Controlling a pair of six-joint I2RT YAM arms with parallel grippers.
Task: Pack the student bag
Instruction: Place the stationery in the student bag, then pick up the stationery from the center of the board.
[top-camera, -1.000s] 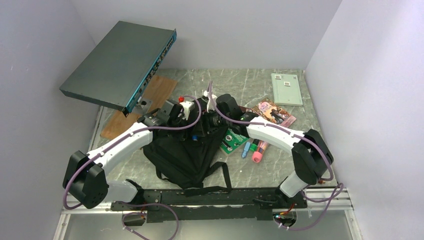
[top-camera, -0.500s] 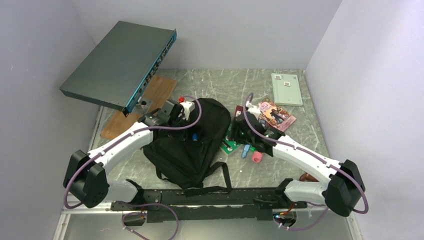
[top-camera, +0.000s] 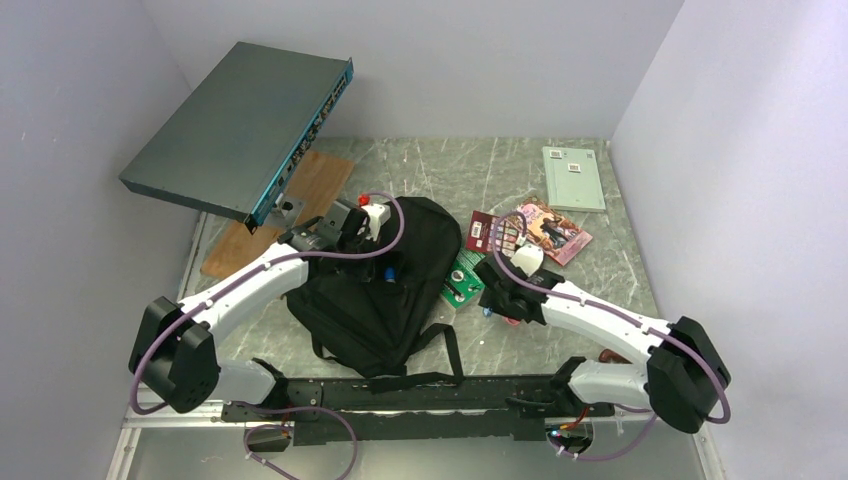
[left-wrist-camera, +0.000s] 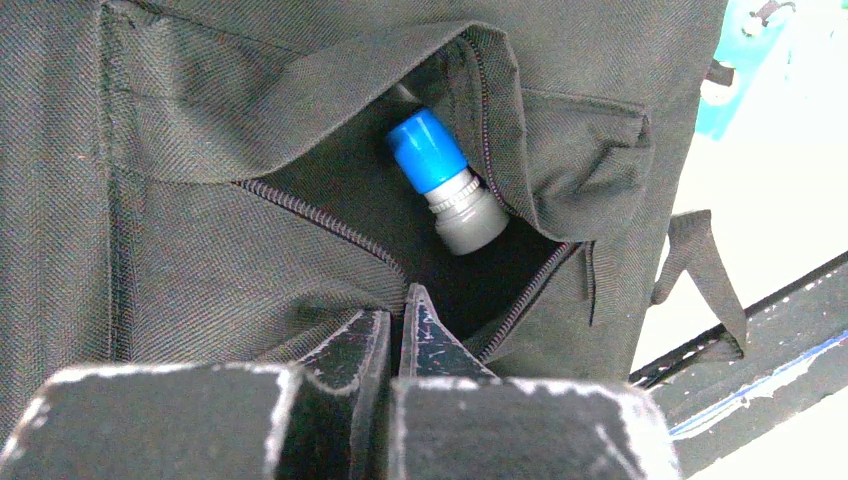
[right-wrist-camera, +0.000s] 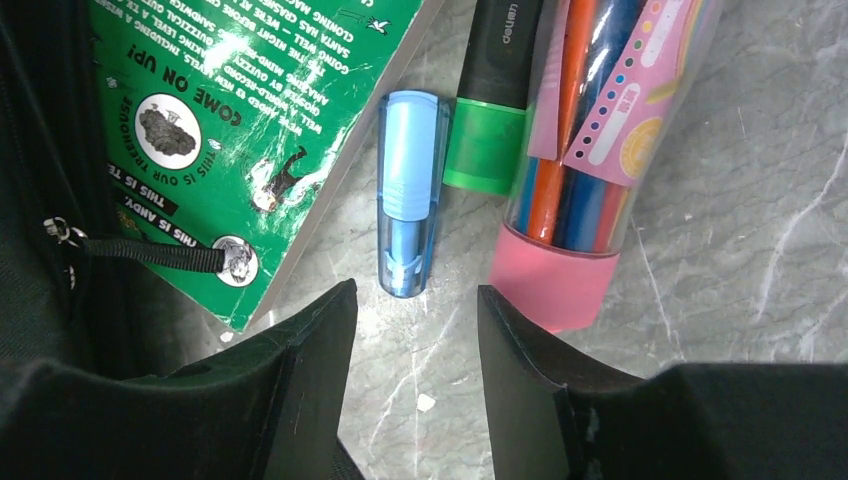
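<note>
The student bag (top-camera: 375, 310), a large black backpack of soft fabric, lies flat on the grey marbled table (top-camera: 450, 165), near the middle and a little to the left. The left fingers (left-wrist-camera: 400, 320) are pressed together at the zipper edge of its open pocket. I cannot tell if some fabric is caught between them. Just beyond their tips, inside the pocket, rests a grey cylinder with a bright blue cap (left-wrist-camera: 440, 175), tilted with the cap pointing deeper in.

The right fingers (right-wrist-camera: 310, 350) are spread and hold nothing. They hang low over the table, just beside the right edge of the bag. In line with the gap between them lies a small light blue translucent pen-shaped case (right-wrist-camera: 408, 190). Touching its right side is a black highlighter with a green band (right-wrist-camera: 487, 130), and next to that lies a clear tube of coloured pens with a pink cap (right-wrist-camera: 570, 200). To the left of the case lies a green glossy book (right-wrist-camera: 250, 110), with one corner beside the bag.

Further off, a pink illustrated book (top-camera: 550, 228) and a pale green flat box (top-camera: 573, 178) lie toward the far right, and a flat grey metal device (top-camera: 235, 125) leans at the far left.
</note>
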